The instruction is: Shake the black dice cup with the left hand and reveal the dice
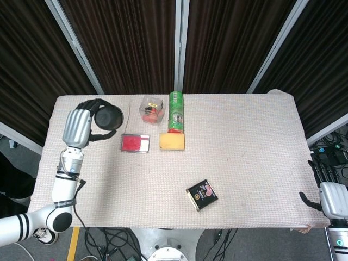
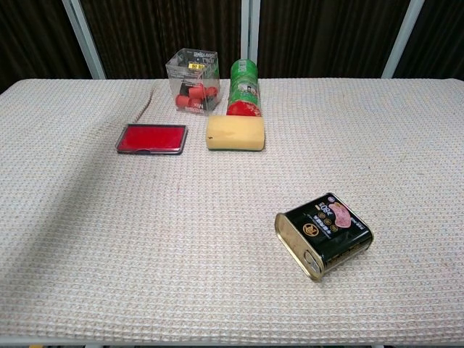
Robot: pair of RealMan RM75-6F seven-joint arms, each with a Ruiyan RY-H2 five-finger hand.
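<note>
Left hand (image 1: 76, 128): raised over the far left part of the bench (image 1: 244, 163), seen only in the head view; silver back turned up toward the camera.
Left fingers (image 1: 93, 105): black, wrapped around the black dice cup (image 1: 110, 117), grasping it.
Black dice cup: just right of the left fingers, held above the bench surface; whether mouth up or down, cannot tell; dice not visible.
Right hand (image 1: 330, 197): low at the near right corner of the bench, off its edge, partly cut off by the frame.
Right fingers (image 1: 318, 172): dark, extended and spread apart, nothing between them, released.
Red flat case (image 2: 152, 138): lying flat on the bench, to the right of and nearer than the left fingers.
Clear box (image 2: 193, 71): farther back than the red flat case, right of the cup, with red pieces inside.
Green canister (image 2: 244, 88): lying on its side, just beside the clear box on the side away from the left fingers.
Yellow sponge (image 2: 235, 133): lying just in front of the green canister, near the red flat case.
Black tin (image 2: 324, 234): well apart from both sets of fingers, toward the near middle of the bench, lying flat with its printed face up.
</note>
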